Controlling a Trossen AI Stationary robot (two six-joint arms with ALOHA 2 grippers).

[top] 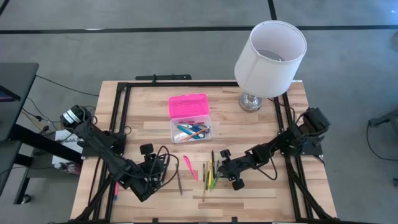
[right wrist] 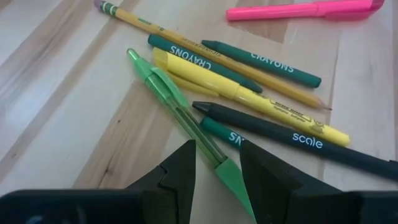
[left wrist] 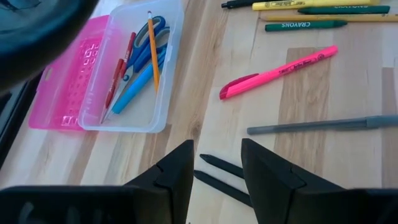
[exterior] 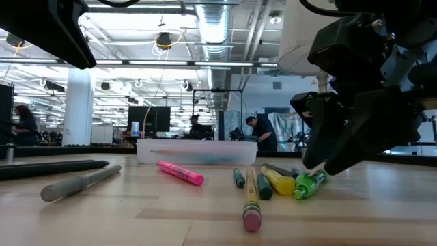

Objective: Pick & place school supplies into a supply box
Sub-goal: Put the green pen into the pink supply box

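The supply box has a clear base (top: 191, 129) (left wrist: 134, 68) holding scissors, pens and a pencil, with its pink lid (top: 188, 106) open behind it. A pink highlighter (top: 189, 167) (left wrist: 280, 71), a grey pen (top: 179, 180) (left wrist: 323, 126) and two black pens (left wrist: 217, 175) lie loose on the table. My left gripper (left wrist: 214, 168) (top: 163, 169) hangs open above the black pens. A cluster of green, yellow and black supplies (top: 210, 171) (right wrist: 249, 87) lies at table centre. My right gripper (right wrist: 216, 165) (top: 221, 169) is low and open, with one finger on either side of a green pen (right wrist: 180, 112) (exterior: 308, 183).
A white lamp (top: 270, 56) stands at the far right corner. A black frame (top: 121, 106) runs along the table's edges. A pink pen (top: 115, 188) lies by the left rail. Bare wood lies near the front edge (top: 249, 205).
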